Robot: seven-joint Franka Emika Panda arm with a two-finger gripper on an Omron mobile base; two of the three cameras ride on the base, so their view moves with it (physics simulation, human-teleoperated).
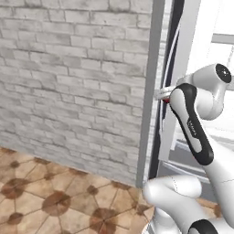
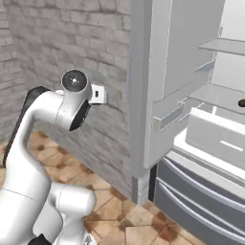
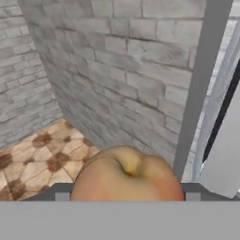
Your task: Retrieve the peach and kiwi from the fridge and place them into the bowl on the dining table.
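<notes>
The claw (image 3: 127,199) is clenched on the small round reddish-orange peach (image 3: 127,176). In the hand view the smooth fruit sits right at the bottom, between the two grey finger tips (image 3: 61,193), with its little dip and yellow patch facing up. In the left base view a small bit of red (image 1: 166,99) peeks out at the end of the white robot arm (image 1: 196,123), just beside the edge of the fridge door. The claw hangs in the air, up off the floor.

Beside the claw stands the tall grey-silver fridge (image 2: 143,95). Its door is open. In the right base view you can see the white inside with flat shelves (image 2: 225,46), a white box drawer (image 2: 217,136) and two long grey drawers (image 2: 201,196) at the bottom. A small dark round thing (image 2: 241,102) lies on a shelf at the right edge of that view; it is too small to tell what it is.

Behind the claw is a wall of pale grey bricks (image 1: 73,77). It runs up to the side of the fridge. Below is a floor of brown and tan tiles (image 1: 50,196) with dark star shapes.
</notes>
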